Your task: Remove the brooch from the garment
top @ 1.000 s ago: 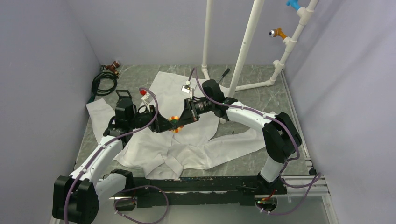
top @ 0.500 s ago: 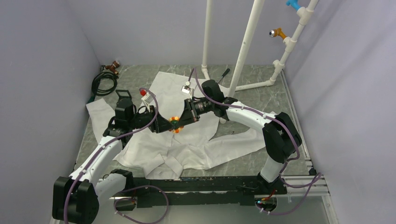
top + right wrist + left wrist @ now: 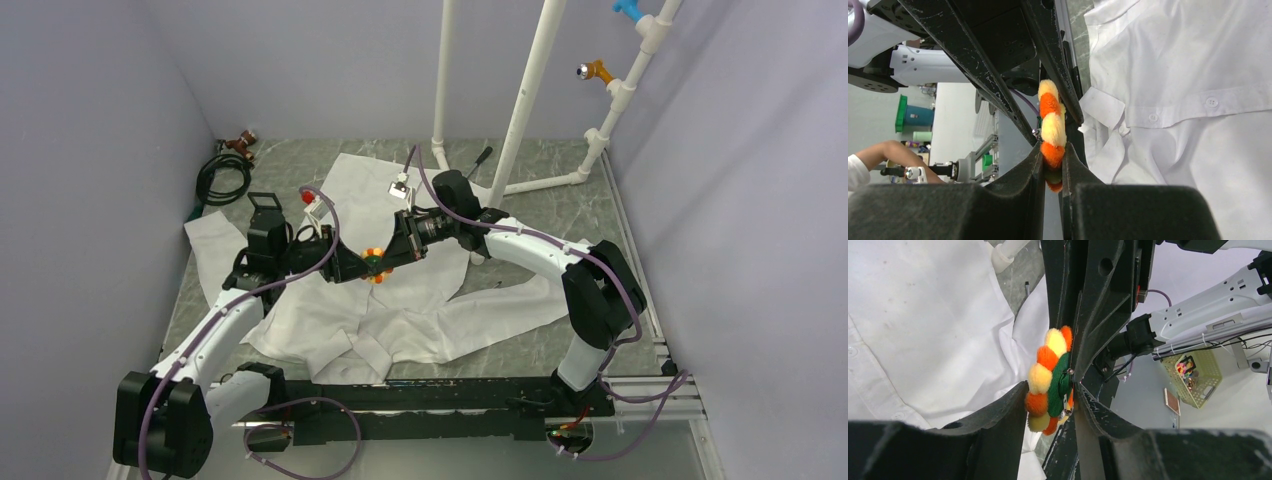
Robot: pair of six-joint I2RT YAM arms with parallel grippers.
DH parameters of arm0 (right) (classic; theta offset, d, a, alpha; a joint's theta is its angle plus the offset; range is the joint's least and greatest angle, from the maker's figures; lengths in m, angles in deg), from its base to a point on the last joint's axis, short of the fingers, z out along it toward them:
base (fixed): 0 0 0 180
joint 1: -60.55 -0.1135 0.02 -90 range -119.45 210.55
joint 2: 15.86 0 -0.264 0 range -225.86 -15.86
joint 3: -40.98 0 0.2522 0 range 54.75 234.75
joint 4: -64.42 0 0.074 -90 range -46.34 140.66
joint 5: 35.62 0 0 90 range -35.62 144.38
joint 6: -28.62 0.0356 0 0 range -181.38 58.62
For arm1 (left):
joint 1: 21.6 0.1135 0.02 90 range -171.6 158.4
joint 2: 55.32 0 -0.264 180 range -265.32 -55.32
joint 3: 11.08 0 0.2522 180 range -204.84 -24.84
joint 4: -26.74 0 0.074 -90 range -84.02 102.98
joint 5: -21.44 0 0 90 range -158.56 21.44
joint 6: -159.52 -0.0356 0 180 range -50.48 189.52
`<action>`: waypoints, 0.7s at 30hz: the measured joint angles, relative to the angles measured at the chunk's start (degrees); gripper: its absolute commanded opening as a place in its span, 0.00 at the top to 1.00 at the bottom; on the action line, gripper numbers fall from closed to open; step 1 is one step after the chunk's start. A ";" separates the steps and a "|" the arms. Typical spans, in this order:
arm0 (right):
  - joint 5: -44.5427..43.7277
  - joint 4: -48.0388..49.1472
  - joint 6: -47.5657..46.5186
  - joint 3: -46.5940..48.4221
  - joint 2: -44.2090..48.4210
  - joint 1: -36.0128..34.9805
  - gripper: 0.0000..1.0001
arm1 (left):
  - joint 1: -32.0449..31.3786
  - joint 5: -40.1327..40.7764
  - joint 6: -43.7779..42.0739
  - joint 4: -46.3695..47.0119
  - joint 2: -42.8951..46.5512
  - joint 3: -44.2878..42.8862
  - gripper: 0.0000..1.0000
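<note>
Orange-and-yellow brooch sits above the shirt, apparently free of its cloth, pinched by both the left gripper and the right gripper. Removal looks done; only setting it aside remains.

In the top view the garment lies spread over the middle of the table, from left of centre to the lower right. Over it, at frame centre, the brooch sits between the left gripper, reaching in from the left, and the right gripper, reaching in from the right. Both pairs of fingers press against it. A pipe frame stands behind, upper right of centre. A coiled hose lies at upper left, beyond the garment's edge
</note>
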 measured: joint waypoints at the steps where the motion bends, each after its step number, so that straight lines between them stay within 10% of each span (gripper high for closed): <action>1: 0.00 0.00 0.00 0.00 0.00 0.02 1.00 | 0.04 0.00 0.04 0.07 0.00 0.00 0.58; 21: -0.04 0.22 -0.22 0.00 0.00 0.09 1.00 | 1.86 -1.29 0.90 0.13 -0.33 0.00 0.58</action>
